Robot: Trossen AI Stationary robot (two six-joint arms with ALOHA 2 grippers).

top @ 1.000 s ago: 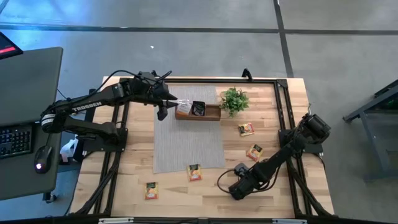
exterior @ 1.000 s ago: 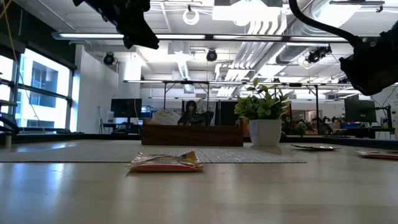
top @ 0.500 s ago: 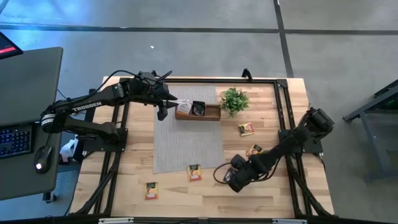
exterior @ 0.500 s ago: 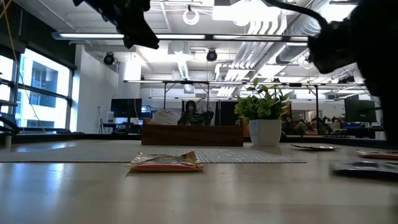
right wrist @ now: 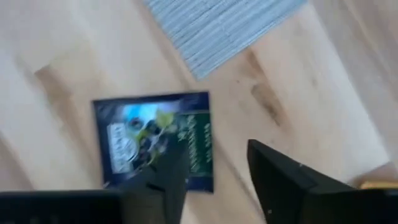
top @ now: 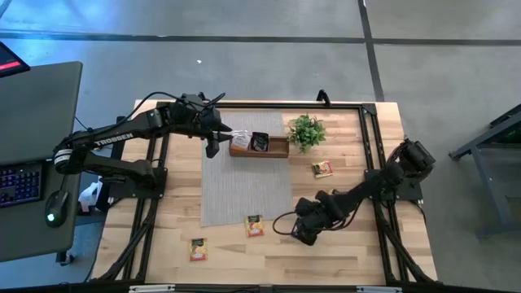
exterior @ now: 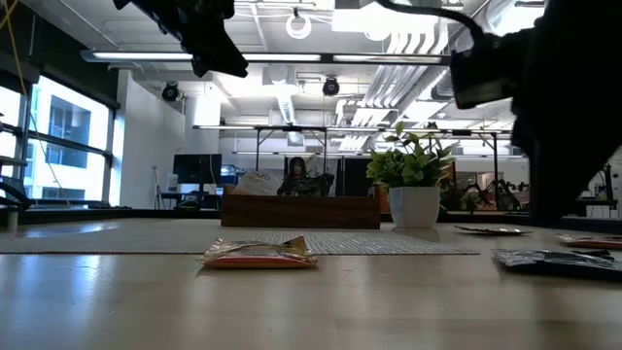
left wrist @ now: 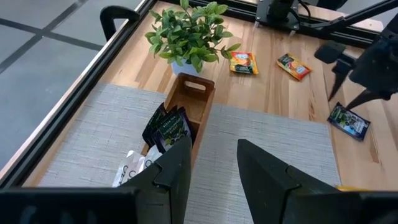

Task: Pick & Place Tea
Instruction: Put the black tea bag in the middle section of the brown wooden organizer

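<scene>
The right gripper [right wrist: 208,180] hangs low over the bench [top: 342,260], fingers [right wrist: 280,180] spread and holding nothing, just above a dark tea sachet [right wrist: 155,140] lying flat beside the grey mat [top: 244,187]; orange sachets [top: 255,225] lie scattered on the wood; the left gripper [left wrist: 208,171], fingers apart and empty, hovers at the wooden tray [left wrist: 189,112], which holds more dark sachets [left wrist: 166,127], left of the potted plant [top: 306,130].

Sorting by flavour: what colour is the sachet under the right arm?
Dark blue sachet, pictured print; clearest in right wrist view.
</scene>
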